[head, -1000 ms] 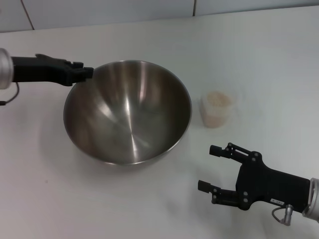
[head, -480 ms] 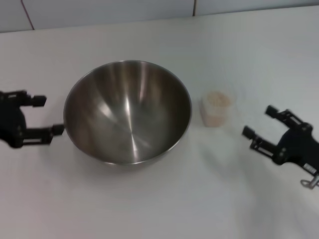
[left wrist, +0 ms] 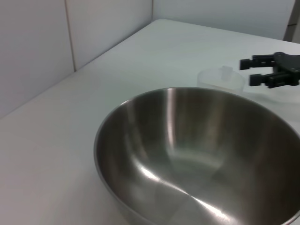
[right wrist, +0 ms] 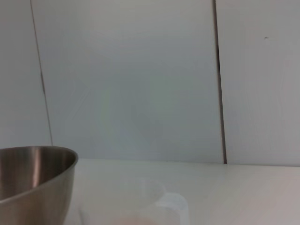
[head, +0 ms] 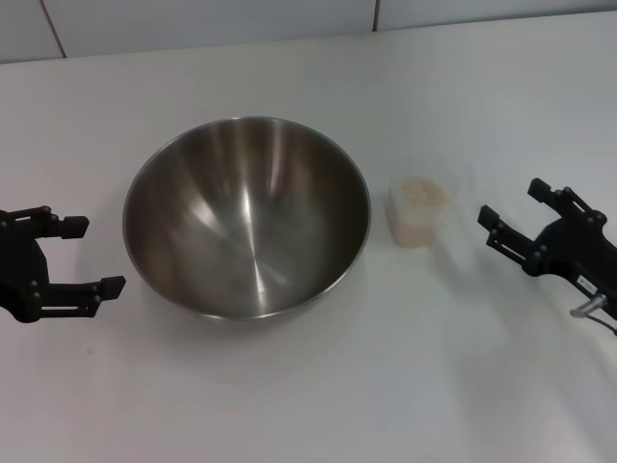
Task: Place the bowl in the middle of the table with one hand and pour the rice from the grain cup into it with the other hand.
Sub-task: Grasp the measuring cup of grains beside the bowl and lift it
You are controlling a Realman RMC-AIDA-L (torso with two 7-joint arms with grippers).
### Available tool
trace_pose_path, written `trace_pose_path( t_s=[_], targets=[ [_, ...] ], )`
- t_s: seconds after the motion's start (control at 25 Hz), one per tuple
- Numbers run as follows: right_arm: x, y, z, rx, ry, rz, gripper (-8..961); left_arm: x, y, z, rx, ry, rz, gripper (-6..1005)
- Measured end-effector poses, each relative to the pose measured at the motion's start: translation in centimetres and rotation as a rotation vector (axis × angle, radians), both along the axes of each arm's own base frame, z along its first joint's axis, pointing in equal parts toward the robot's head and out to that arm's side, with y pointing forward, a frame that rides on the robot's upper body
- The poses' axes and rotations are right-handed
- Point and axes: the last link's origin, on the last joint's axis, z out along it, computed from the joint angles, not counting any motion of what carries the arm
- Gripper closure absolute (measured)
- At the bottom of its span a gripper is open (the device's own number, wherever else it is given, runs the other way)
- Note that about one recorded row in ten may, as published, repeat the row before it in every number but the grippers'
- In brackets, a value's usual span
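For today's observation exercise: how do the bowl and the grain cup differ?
The bowl is shiny steel; the grain cup is clear plastic. The bowl is far wider than the cup. The bowl is empty; the cup holds rice. Both stand upright on the table, untouched.

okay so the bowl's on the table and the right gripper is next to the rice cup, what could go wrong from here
1. The grain cup is small, light-looking and translucent; the open right gripper could nudge it over and spill rice on the table.
2. The cup stands close to the bowl, so tilting it may clip the rim.
3. The open left gripper sits beside the bowl without holding it, so a bump might slide it.
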Motion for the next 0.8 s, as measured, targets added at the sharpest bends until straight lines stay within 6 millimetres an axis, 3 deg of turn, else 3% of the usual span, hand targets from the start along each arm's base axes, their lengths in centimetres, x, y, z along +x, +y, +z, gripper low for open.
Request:
trace_pose_path(
  t_s=[0.8],
  targets=[
    [-1.0, 3.6, -1.1, -0.016, -0.053, -0.029, 122, 0.5, 0.3, -0.4, -0.014, -0.003, -0.014, 137]
  ],
)
